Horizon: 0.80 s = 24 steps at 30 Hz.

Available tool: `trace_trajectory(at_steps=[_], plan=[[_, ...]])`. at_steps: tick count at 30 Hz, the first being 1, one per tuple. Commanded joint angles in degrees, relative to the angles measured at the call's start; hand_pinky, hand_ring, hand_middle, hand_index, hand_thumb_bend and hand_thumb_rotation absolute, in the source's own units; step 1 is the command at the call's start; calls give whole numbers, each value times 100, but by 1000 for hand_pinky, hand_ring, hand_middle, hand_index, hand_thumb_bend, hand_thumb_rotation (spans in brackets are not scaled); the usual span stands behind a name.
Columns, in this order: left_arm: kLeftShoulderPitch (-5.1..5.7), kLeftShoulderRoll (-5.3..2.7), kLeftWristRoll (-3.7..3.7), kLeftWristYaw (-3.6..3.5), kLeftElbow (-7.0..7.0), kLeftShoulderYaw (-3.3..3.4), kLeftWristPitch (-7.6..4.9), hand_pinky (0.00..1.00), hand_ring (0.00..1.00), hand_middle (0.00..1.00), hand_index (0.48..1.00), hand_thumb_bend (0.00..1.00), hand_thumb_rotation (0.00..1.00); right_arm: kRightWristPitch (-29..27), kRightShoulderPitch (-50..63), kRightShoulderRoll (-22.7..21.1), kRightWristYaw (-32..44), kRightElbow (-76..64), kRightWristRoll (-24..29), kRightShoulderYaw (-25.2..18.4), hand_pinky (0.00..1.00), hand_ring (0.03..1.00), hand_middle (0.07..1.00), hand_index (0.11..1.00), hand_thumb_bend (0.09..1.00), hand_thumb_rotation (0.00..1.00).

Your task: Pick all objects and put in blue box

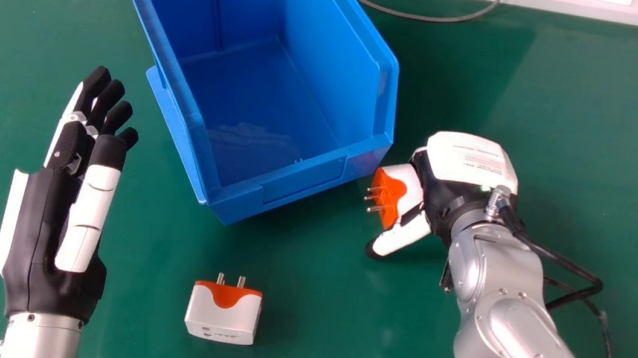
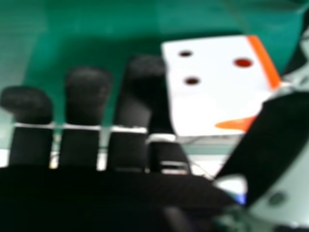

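1. A white and orange plug adapter (image 1: 393, 197) sits in the right hand (image 1: 470, 158), between the thumb and the fingers. Its metal pins point away from the palm, toward the robot's left. In the right hand view, its white face with three round holes is turned toward the camera.
2. The right hand is narrowed around this adapter: the thumb (image 2: 265, 135) lies against the orange side, and the nearest of the dark fingers (image 2: 140, 92) lies along the opposite white edge. Whether the adapter is lifted off the desk (image 1: 311, 342) or touches it, I cannot tell.
3. Just beyond the held adapter, ahead and to the left of the right hand, is the blue box (image 1: 261, 105). It stands on the desk at a slant, open at the top. The adapter is outside it, near its closest right corner.
4. A second adapter (image 1: 223, 316), also white with an orange end, lies on the desk to the left of the right hand and closer to the robot. Two metal pins on its orange end point toward the box.
5. The left hand (image 1: 42, 224) is wide, its fingers extended forward, to the left of the box and of the second adapter, touching neither.
6. Farthest from the robot, past the box, a thin grey cable (image 1: 430, 18) curves along the far edge of the desk.
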Motion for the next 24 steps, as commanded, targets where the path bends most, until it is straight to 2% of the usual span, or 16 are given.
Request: trace_trajectory(at_steps=[1, 6, 10, 14, 17, 19, 24], plan=[[-3, 3, -13, -4, -89, 6, -64, 924, 936, 947, 927, 746, 769, 2, -4, 37, 37, 20, -70, 89, 111, 184, 303, 660, 861, 352], [8, 20, 1, -15, -95, 2, -68, 923, 935, 945, 927, 753, 771, 25, -2, 62, -59, 38, -83, 99, 101, 175, 294, 633, 854, 312], [-6, 20, 4, -4, -55, 25, -102, 923, 935, 945, 927, 752, 774, 69, 13, 110, -258, 88, -184, 165, 99, 173, 291, 623, 849, 298], [11, 38, -46, -36, -96, 22, -30, 923, 934, 943, 926, 751, 776, 98, 30, 180, -479, 180, -242, 190, 95, 169, 288, 617, 847, 293], [18, 32, -45, -21, -128, 20, 4, 923, 933, 943, 924, 753, 776, 114, 42, 225, -571, 217, -213, 183, 94, 167, 286, 611, 842, 291], [15, 30, -19, -13, -122, 20, -17, 923, 934, 943, 924, 756, 775, 109, 53, 238, -610, 226, -200, 182, 92, 165, 283, 603, 839, 290], [7, 19, -34, -20, -109, 23, -39, 923, 933, 942, 923, 760, 774, 101, 82, 261, -664, 238, -194, 194, 90, 162, 281, 598, 839, 290]])
